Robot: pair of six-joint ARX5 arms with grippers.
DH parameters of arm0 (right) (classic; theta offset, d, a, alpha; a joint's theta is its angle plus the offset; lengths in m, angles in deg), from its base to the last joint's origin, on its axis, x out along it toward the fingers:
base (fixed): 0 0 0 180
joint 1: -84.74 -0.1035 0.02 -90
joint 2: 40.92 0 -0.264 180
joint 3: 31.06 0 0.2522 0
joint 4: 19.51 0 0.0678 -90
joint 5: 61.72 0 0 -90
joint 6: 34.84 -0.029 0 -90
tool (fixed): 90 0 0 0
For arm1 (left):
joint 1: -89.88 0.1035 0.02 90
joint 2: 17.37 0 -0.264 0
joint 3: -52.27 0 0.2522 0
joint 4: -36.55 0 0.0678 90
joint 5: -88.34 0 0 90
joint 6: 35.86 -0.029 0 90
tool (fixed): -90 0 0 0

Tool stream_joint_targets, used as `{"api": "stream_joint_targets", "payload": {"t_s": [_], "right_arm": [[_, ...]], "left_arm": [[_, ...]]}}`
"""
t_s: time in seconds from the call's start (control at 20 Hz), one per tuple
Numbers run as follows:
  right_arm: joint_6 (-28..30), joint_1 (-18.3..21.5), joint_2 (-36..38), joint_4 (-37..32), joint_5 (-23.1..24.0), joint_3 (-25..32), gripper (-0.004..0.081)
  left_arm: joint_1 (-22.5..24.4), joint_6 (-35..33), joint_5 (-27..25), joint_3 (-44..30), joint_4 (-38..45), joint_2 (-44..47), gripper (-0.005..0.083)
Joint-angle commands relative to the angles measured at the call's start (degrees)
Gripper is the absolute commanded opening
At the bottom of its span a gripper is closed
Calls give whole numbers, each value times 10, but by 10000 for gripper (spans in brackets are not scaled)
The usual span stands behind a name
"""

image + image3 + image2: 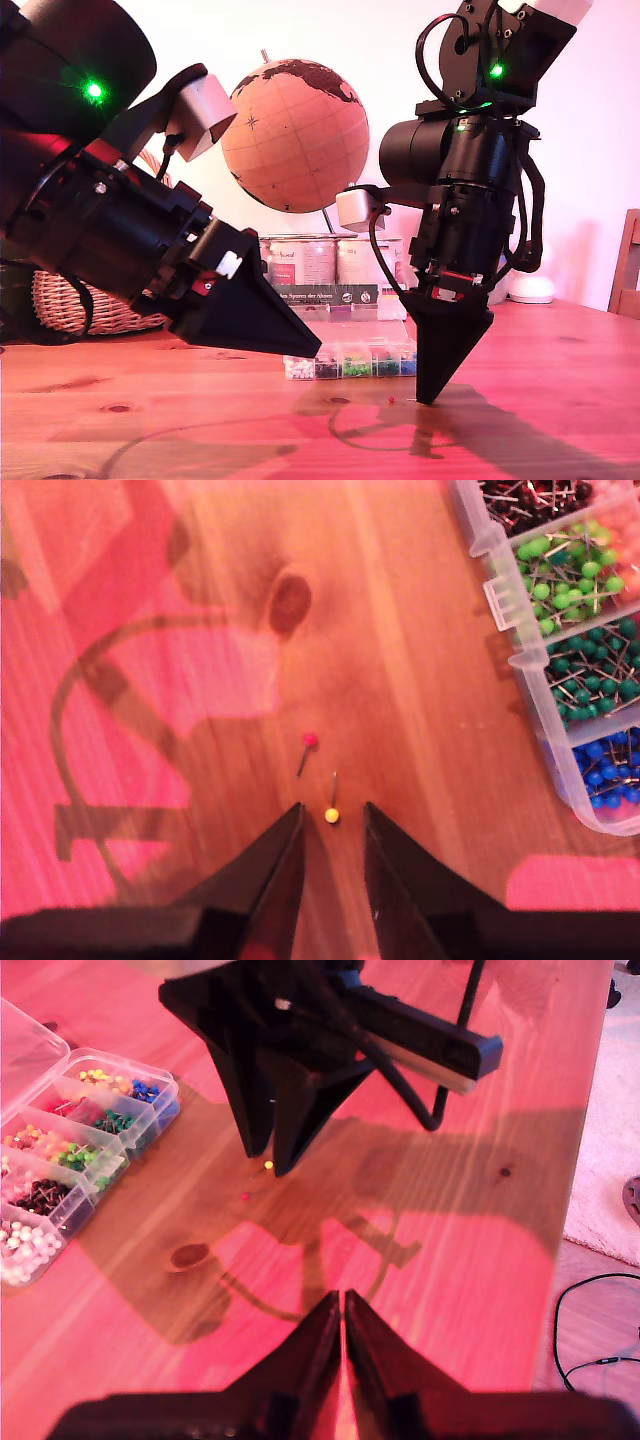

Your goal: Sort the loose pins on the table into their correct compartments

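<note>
Jaws of my second gripper stand narrowly parted astride the yellow pin; red pin at 11 o'clock. Pickup step: close next. My first gripper is closed, empty.

This looks like a room in a home, not a lab: a cork-coloured globe stands on the reddish pine table, with a woven wicker basket at the exterior view's left and a row of tins in front of it, all against a plain white wall. A wooden chair back shows at the exterior view's right edge, beside a small white rounded lamp-like thing. Past the table's edge, the first wrist view shows a wooden floor with a pale rug and a loose black cable.
</note>
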Motion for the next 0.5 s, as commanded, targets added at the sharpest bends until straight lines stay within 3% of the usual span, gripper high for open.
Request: {"api": "stream_joint_targets", "payload": {"t_s": [0.0, 0.15, 0.45], "right_arm": [[-2, -3, -19, 2, -4, 0, 159], [-1, -3, -19, 1, -4, 0, 154], [0, -11, -19, 2, -4, 0, 62]], "left_arm": [[-3, -2, 2, -1, 5, -9, -23], [-3, -2, 2, -1, 5, -9, -23], [-3, -2, 2, -1, 5, -9, -23]]}}
